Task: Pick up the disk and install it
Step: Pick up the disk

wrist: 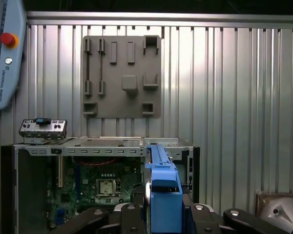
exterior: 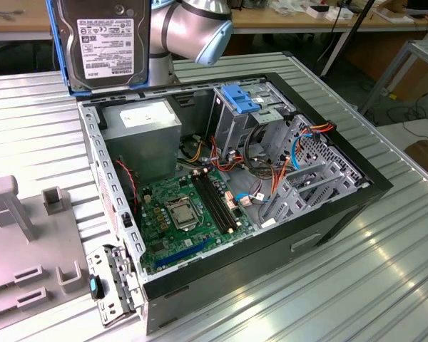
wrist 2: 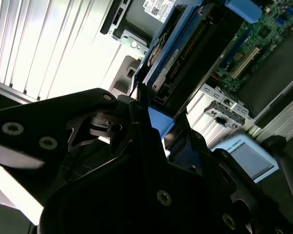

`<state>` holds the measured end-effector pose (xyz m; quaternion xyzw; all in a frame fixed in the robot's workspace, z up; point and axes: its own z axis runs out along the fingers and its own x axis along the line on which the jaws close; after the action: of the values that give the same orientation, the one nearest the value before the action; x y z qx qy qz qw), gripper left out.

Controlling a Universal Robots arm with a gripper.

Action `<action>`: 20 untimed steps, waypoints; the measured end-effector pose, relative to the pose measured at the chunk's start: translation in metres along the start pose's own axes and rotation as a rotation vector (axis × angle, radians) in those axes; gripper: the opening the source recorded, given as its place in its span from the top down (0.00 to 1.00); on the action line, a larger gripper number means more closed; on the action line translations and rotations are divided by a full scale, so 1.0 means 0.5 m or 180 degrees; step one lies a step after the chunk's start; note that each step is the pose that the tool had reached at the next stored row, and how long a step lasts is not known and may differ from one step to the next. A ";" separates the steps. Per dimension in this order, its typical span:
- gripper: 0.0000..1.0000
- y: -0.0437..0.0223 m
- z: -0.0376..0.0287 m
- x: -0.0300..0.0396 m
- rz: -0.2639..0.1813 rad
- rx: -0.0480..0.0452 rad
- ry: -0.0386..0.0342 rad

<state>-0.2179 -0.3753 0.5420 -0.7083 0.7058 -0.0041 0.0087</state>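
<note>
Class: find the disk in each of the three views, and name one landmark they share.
Exterior view: the disk, raised, label facing the camera, at the exterior view's upper left.
Second wrist view: the disk slants across, near the motherboard.
First wrist view: the disk edge-on in the gripper, before the open case.
Shared landmark: the motherboard.

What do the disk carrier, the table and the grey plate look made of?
The disk carrier: bright blue, smooth, evenly coloured, so likely moulded plastic. The table: ribbed, silvery, with sheen, likely aluminium. The plate: dull uniform grey, probably plastic, though painted metal is possible.
</note>
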 end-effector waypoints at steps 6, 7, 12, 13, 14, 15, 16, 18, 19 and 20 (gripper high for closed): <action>0.63 -0.011 0.003 0.007 0.0024 0.0010 0.0000; 0.63 -0.011 0.003 0.010 0.0027 0.0010 0.0000; 0.63 -0.022 0.007 0.025 0.0031 0.0010 0.0001; 0.63 -0.031 0.007 0.026 0.0031 0.0010 0.0001; 0.63 -0.039 0.008 0.026 0.0031 0.0011 0.0000; 0.63 -0.046 0.008 0.026 0.0031 0.0010 0.0000; 0.63 -0.053 0.009 0.026 0.0031 0.0010 0.0000; 0.63 -0.077 0.010 0.026 0.0031 0.0010 0.0000; 0.63 -0.085 0.011 0.026 0.0031 0.0010 0.0000; 0.63 -0.097 0.012 0.026 0.0031 0.0011 0.0000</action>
<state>-0.1691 -0.3880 0.5369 -0.7049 0.7092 -0.0053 0.0098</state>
